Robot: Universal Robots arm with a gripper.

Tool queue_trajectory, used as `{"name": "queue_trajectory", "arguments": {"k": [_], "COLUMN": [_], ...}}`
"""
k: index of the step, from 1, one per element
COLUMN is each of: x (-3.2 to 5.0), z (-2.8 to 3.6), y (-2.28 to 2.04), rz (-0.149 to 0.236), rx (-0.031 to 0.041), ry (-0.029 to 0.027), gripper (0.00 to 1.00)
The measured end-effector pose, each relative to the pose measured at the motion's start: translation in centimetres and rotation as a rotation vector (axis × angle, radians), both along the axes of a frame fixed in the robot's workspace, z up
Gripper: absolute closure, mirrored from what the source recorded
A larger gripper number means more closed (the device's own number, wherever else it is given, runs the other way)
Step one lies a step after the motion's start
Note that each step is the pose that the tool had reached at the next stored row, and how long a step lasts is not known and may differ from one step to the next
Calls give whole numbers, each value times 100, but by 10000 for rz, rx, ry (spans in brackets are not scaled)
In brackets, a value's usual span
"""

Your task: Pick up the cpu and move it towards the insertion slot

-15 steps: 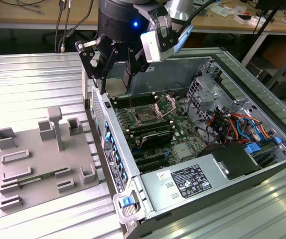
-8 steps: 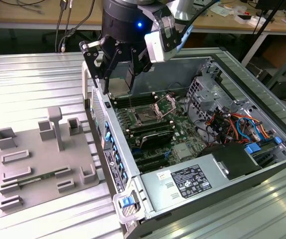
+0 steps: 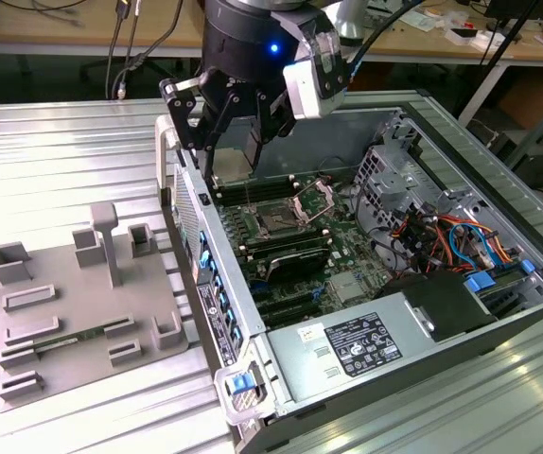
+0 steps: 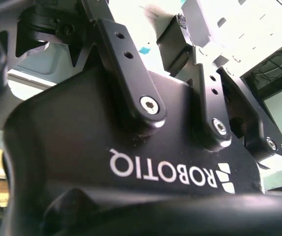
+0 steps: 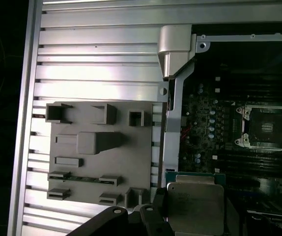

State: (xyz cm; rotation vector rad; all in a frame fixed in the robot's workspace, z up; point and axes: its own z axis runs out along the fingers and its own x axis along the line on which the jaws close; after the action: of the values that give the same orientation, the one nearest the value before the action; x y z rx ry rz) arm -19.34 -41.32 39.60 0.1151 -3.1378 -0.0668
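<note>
My gripper [image 3: 238, 151] hangs over the back left corner of the open computer case, shut on the cpu [image 3: 236, 163]. In the first wrist view the cpu [image 5: 195, 201] shows its silvery square top and thin green rim, pinched between the black fingers [image 5: 156, 216]. It is held in the air above the case wall and the motherboard's edge. The insertion slot [image 3: 276, 223] lies on the motherboard, a square socket with a dark centre and its metal frame [image 3: 314, 200] swung up. In the first wrist view the slot [image 5: 267, 127] is off to one side of the cpu, a clear gap away.
A grey moulded fixture tray [image 3: 82, 303] lies on the ribbed metal table at the exterior view's left, also seen as the tray [image 5: 101, 147]. The case's side wall [image 3: 201, 246] stands between tray and motherboard. A power supply [image 3: 357, 345] and cables [image 3: 446, 236] fill the case's near right.
</note>
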Motion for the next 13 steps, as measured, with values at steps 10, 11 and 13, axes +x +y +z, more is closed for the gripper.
{"name": "queue_trajectory", "arguments": {"k": [10, 11, 13], "x": [81, 85, 89], "z": [-9, -10, -11], "y": [0, 0, 0], "rz": [1, 0, -1], "rx": [0, 0, 0], "ry": [0, 0, 0], "gripper": [45, 45, 45]}}
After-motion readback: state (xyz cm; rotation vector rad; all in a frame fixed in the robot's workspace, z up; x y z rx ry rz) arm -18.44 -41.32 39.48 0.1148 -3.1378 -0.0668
